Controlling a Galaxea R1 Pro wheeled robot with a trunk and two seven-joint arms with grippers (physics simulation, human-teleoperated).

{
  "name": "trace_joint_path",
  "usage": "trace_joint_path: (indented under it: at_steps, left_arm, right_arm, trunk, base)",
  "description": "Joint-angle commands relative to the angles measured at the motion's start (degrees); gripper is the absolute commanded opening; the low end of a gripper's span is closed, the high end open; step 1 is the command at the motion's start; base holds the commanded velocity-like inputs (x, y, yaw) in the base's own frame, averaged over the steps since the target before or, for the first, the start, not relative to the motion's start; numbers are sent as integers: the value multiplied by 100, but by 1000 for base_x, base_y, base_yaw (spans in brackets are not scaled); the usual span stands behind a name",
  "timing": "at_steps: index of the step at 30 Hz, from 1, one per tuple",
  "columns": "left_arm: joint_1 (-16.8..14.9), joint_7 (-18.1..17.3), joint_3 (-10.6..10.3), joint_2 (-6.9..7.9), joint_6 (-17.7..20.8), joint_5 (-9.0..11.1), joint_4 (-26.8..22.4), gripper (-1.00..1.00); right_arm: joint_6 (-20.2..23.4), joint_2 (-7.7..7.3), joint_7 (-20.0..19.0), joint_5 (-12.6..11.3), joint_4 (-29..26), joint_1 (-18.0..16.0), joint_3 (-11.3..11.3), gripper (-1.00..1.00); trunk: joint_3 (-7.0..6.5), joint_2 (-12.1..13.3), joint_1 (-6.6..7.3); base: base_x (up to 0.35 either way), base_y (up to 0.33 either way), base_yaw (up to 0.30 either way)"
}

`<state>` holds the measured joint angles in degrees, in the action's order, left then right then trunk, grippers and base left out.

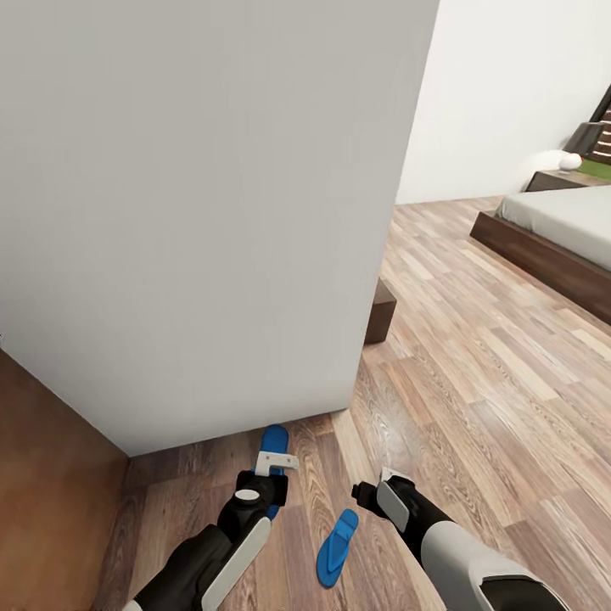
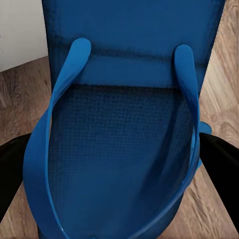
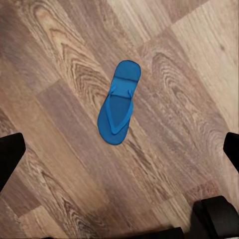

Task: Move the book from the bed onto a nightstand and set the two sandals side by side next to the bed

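- One blue sandal (image 2: 119,149) is sitting clamped in the left gripper (image 1: 273,462), lower centre.
- Second sandal (image 3: 118,109) is lying on the floor (image 1: 475,390) beneath the right gripper (image 1: 373,488), jaws spread wide, holding nothing.

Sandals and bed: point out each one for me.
Held sandal (image 2: 119,149): left wrist view, on its footbed, between the straps.
Floor sandal (image 3: 118,112): right wrist view, mid-sole.
Bed (image 1: 564,216): head view, on the grey mattress.
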<state>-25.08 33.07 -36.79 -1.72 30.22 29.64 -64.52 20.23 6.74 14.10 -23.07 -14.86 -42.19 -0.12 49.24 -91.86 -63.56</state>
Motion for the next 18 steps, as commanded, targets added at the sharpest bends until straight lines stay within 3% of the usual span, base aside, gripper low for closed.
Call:
trace_joint_path:
  at_steps: [1,7,18]
  left_arm:
    - [-6,58,-12,3,9,52,-10,-100]
    - [-6,59,-10,-8,10,52,-23,-100]
    - [-6,59,-20,-29,10,51,-25,-100]
  right_arm:
    - [22,1,43,-31,-37,0,1,100]
    - [4,2,65,-30,-108,0,3,100]
    - [-25,-9,38,-89,-122,0,-22,100]
  trunk:
    - [31,-44,-22]
    - [163,-285,-154]
    - [365,-726,-396]
  base:
    - [0,0,116]
    - [0,0,102]
    - [0,0,9]
